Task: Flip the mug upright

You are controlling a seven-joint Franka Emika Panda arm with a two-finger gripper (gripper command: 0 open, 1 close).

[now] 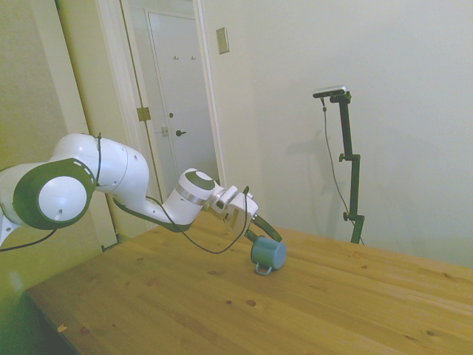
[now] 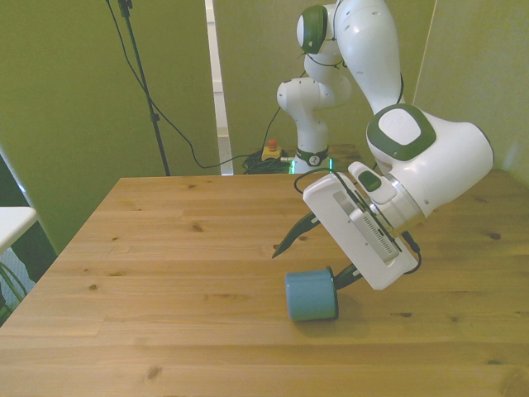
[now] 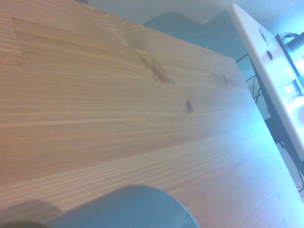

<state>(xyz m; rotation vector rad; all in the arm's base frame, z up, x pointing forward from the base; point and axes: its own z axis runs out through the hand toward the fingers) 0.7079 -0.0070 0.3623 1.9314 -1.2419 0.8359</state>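
The blue-teal mug (image 2: 312, 295) lies on its side on the wooden table (image 2: 165, 248), toward the near edge in the front view. From the side its small loop handle (image 1: 264, 270) points down at the tabletop, below the mug (image 1: 268, 253). My gripper (image 2: 306, 271) is tilted down over it and stands open, one dark finger (image 2: 289, 240) on each side of the mug's upper part. I cannot tell whether the fingers touch it. In the side view the gripper (image 1: 264, 238) sits just above the mug. The wrist view shows a blurred teal mug (image 3: 128, 209) edge and bare wood.
A white surface (image 2: 12, 219) stands off the table on the front view's left, also seen as a white edge (image 3: 266, 71) in the wrist view. Bare wood stretches on every side of the mug. A closed door (image 1: 177, 111) is behind the arm.
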